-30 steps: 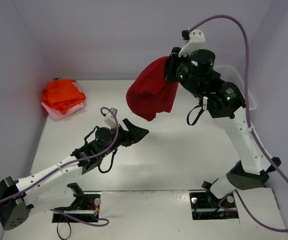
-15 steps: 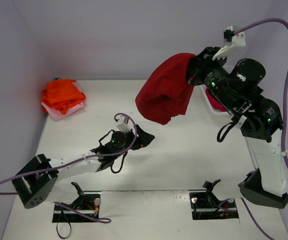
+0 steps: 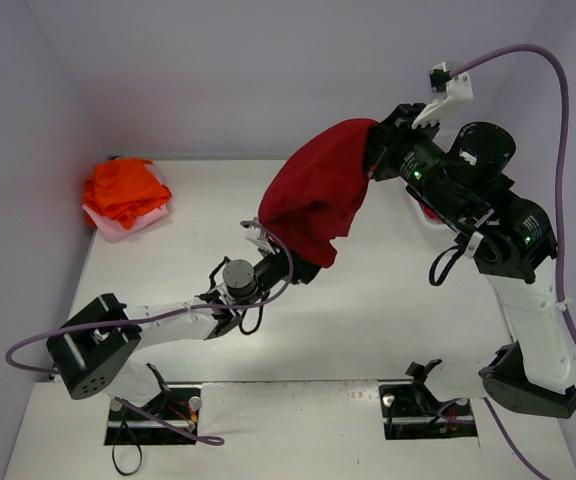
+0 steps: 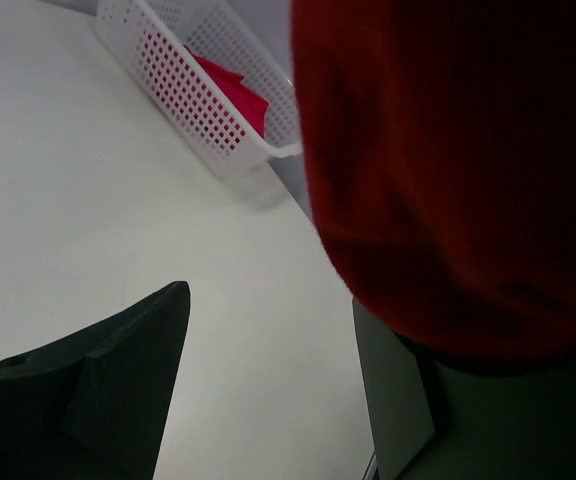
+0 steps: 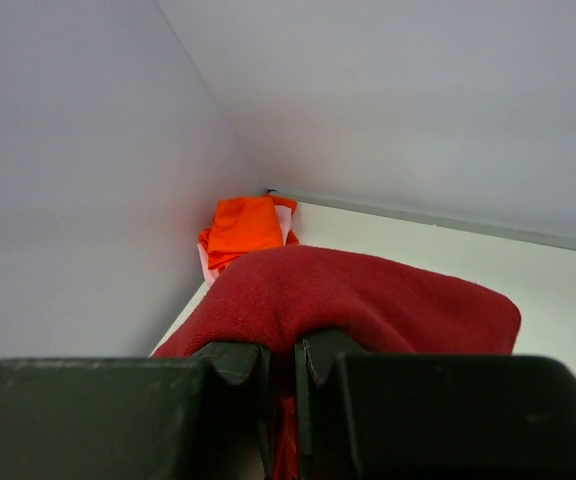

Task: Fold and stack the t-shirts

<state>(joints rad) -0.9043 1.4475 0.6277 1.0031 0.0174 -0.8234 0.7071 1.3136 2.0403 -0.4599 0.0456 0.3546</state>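
The dark red shirt point(image 3: 318, 200) hangs in the air over the middle of the desk point(image 3: 368, 310), bunched up and drooping from its top edge. The right jaws are pinching that top edge, pressed together on a fold of the cloth. The right arm point(image 3: 533, 310) is reared up high on the far right side.

The shirt's lower end dangles down to the left jaws, which are spread wide, low over the desk. In the left wrist view the hem covers the top of one finger point(image 4: 398, 410), while the other finger stands clear with only bare desk showing in the gap. Whether the cloth actually touches that finger I cannot tell. The left arm point(image 3: 158, 318) reaches low across the desk from the near left corner.

Well apart, in the far left corner, the orange shirts point(image 3: 123, 188) lie heaped on a pink shirt point(image 3: 118, 228). On the right, a white basket point(image 4: 183, 95) sits on the desk with a crimson shirt point(image 4: 233, 88) inside.
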